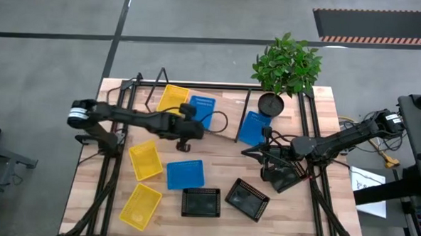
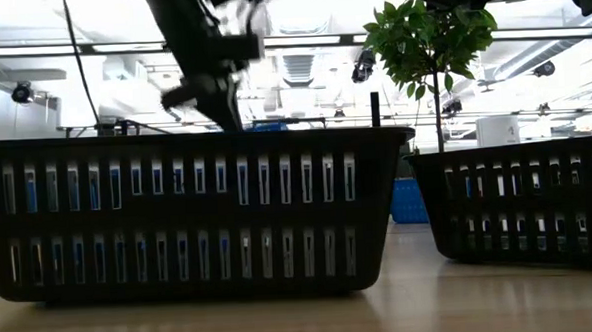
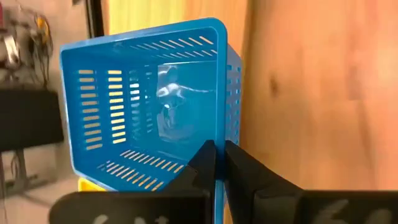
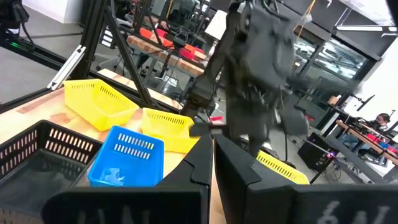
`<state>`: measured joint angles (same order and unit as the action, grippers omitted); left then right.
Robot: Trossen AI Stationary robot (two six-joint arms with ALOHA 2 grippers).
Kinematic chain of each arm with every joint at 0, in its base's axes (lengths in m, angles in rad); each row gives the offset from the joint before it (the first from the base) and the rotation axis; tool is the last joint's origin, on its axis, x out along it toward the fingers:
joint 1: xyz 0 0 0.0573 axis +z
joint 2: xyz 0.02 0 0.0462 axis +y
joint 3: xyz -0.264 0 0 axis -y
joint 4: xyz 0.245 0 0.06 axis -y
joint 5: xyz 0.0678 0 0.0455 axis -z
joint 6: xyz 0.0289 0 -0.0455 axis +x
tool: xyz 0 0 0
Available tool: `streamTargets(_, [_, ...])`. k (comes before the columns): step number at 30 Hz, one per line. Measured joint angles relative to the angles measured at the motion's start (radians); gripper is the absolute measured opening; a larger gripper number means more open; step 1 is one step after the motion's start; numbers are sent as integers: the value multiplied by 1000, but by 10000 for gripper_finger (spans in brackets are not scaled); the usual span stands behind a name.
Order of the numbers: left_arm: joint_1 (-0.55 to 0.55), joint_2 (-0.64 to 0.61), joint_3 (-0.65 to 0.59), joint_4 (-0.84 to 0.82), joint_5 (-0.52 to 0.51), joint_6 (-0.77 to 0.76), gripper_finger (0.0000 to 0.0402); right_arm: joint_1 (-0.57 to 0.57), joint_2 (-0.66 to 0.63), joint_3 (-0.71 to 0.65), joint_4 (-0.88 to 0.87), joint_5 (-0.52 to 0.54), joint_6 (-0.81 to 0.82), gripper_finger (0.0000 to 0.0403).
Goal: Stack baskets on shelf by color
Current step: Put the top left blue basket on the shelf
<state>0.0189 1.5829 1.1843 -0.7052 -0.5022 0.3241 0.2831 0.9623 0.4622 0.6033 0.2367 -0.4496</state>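
Observation:
My left gripper (image 1: 193, 124) is over the shelf (image 1: 229, 104), shut on a blue basket (image 1: 201, 110) that is beside a yellow basket (image 1: 172, 98). In the left wrist view that blue basket (image 3: 146, 106) shows its open inside. Another blue basket (image 1: 254, 127) sits on the table, just right of the shelf. On the table also lie two yellow baskets (image 1: 144, 161) (image 1: 141, 204), a blue one (image 1: 185, 174) and two black ones (image 1: 201, 201) (image 1: 247, 198). My right gripper (image 4: 212, 155) is shut over the table's right part, with a third black basket (image 1: 285, 178) under it; whether it touches it is hidden. My left gripper pinches the blue basket's side wall at its rim (image 3: 219, 140), one finger (image 3: 202, 165) inside the basket and one outside. The fingers come from the table's left side. The basket is tipped so that its opening faces the wrist; whether it rests on the shelf I cannot tell.
A potted plant (image 1: 284, 64) in a black pot (image 1: 270, 104) stands at the shelf's right far end. Black wire end frames (image 1: 137, 86) rise from the shelf. In the low view two black baskets (image 2: 193, 216) (image 2: 523, 201) block most of the table behind them.

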Motion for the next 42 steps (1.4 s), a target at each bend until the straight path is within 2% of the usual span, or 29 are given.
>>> streamTargets(6, [53, 59, 0, 7, -5, 8, 0, 0, 0, 0, 0, 0, 0, 9])
streamTargets(20, [104, 59, -6, 74, -2, 113, 0, 0, 0, 0, 0, 0, -4, 9])
streamTargets(28, [112, 59, -14, 97, 50, 128, 0, 0, 0, 0, 0, 0, -4, 9])
streamTargets(42, [122, 63, -14, 110, 52, 129, 0, 0, 0, 0, 0, 0, -3, 9])
